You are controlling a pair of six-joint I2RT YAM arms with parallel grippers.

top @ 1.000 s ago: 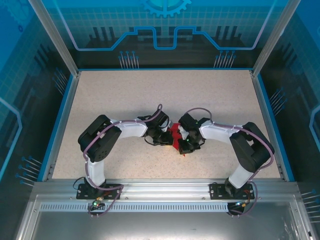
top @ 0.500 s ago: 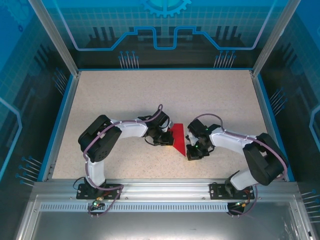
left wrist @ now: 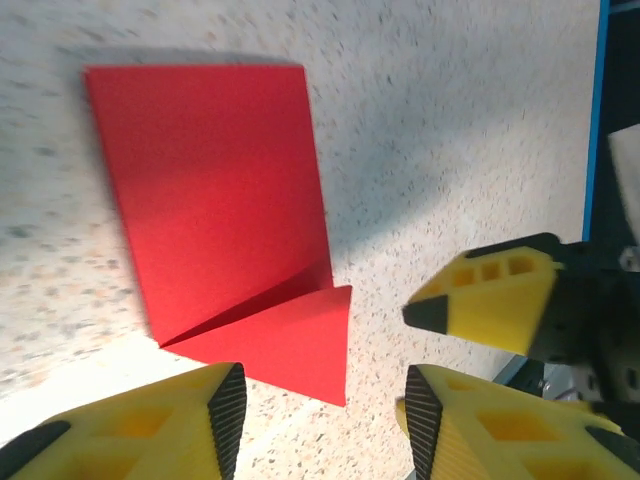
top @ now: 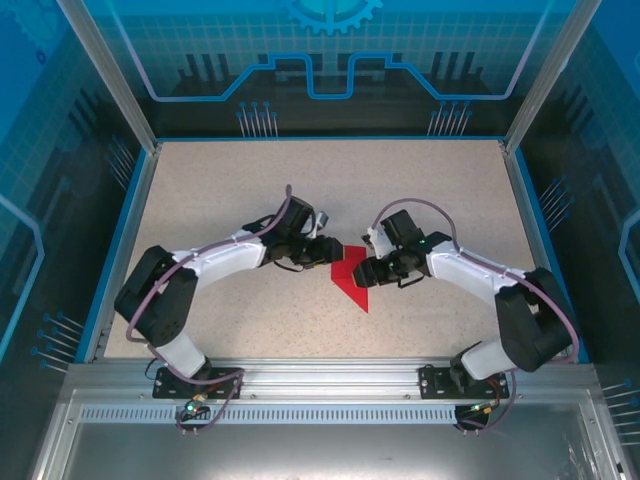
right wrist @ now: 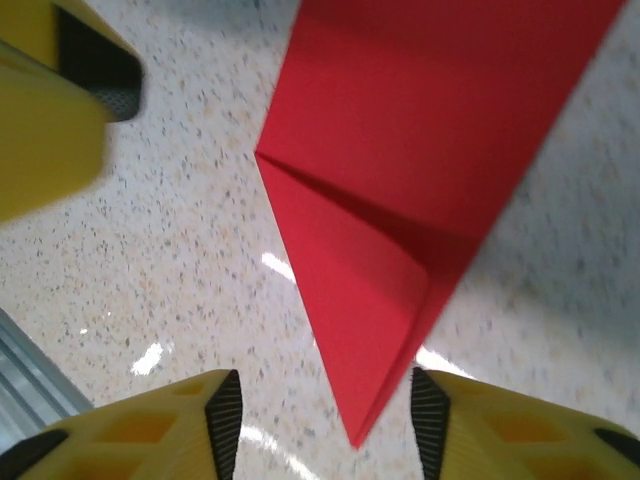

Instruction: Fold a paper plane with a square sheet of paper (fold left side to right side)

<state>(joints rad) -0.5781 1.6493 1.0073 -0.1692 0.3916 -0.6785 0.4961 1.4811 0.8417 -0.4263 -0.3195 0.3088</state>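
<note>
The square sheet of paper is bright red and lies on the speckled table, folded into a narrow shape with its point toward the arm bases. My left gripper hovers at the paper's far left edge, open. In the left wrist view the paper lies ahead, and its triangular flap sits just beyond my open left gripper. My right gripper is at the paper's right edge, open. In the right wrist view the paper tapers down between the ribbed pads of my right gripper, which do not touch it.
The table is a speckled beige surface with a blue rim and an aluminium frame. A yellow finger of the right gripper is close beside my left one. The left gripper's finger is at the upper left of the right wrist view.
Both grippers were shut on the paper; they have since drawn apart, shifted toward the far side and opened. The paper is now less covered.
</note>
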